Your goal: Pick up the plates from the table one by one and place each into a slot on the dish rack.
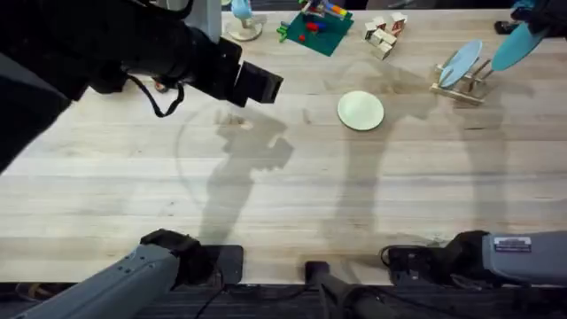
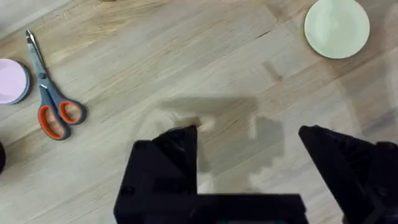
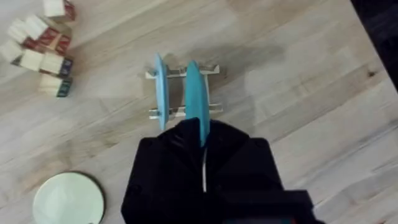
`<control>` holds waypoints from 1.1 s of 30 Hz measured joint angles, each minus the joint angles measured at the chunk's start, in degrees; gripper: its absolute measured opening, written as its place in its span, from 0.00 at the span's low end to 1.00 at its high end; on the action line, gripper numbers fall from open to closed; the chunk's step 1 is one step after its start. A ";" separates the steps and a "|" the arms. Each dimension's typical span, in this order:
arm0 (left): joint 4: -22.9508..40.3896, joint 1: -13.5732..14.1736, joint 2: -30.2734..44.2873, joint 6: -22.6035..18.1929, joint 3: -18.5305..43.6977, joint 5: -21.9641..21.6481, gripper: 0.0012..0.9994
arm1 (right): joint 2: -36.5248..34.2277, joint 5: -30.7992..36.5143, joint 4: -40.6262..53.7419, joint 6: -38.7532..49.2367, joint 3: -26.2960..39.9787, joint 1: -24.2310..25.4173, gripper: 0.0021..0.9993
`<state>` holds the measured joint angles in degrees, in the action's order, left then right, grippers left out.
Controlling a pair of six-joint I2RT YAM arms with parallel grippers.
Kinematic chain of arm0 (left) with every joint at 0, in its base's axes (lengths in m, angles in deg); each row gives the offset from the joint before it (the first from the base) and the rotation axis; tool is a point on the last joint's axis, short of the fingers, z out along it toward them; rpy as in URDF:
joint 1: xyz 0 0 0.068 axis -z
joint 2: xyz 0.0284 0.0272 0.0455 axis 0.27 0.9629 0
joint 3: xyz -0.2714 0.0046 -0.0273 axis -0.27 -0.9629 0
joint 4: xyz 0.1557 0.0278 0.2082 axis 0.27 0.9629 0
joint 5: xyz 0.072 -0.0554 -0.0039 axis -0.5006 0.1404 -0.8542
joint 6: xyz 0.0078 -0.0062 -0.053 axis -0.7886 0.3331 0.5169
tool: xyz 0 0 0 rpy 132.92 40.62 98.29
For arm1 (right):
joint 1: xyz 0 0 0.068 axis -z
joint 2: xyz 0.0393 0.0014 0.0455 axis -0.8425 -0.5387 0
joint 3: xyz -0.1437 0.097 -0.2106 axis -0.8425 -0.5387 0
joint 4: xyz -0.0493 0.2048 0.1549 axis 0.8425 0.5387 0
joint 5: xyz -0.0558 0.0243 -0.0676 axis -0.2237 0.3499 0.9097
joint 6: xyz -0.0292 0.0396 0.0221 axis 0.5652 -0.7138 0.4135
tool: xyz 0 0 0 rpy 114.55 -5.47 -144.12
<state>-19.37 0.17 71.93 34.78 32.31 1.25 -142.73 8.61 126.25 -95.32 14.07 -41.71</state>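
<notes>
Three plates were tracked. Turquoise plate (image 3: 193, 93) was clamped edge-on in R gripper (image 3: 203, 140), held upright directly above dish rack (image 3: 214, 70); in overhead view it sat at far right of table (image 1: 266, 195), just beyond the rack (image 1: 468, 87). Whether its lower rim touched the pegs could not be told. Paler blue plate (image 3: 160, 90) already stood in a slot of the rack, beside the held one. Cream plate (image 1: 361, 111) lay flat on table near centre, well apart from rack. L gripper (image 2: 249, 155) hung above bare wood w/ fingers spread wide, grasping nothing. Scissors (image 2: 50, 99) w/ orange handles and pink dish (image 2: 12, 81) lay off to its side. Wooden blocks (image 3: 43, 46) were piled near rack.
</notes>
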 joint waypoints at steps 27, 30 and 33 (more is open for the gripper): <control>0.01 0.00 0.00 0.02 0.02 0.00 0.99 | -13.26 -3.21 -5.80 0.04 0.00 0.45 0.03; -0.01 0.00 0.00 0.02 0.02 -0.02 0.99 | -13.58 -3.23 -5.93 0.04 0.00 0.45 0.03; 0.01 0.00 0.00 0.02 0.00 -0.02 1.00 | -13.97 -3.23 -5.91 0.04 0.02 0.45 0.03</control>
<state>-19.36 0.17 71.93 34.80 32.31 1.23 -156.70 5.37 120.34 -95.28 14.09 -41.26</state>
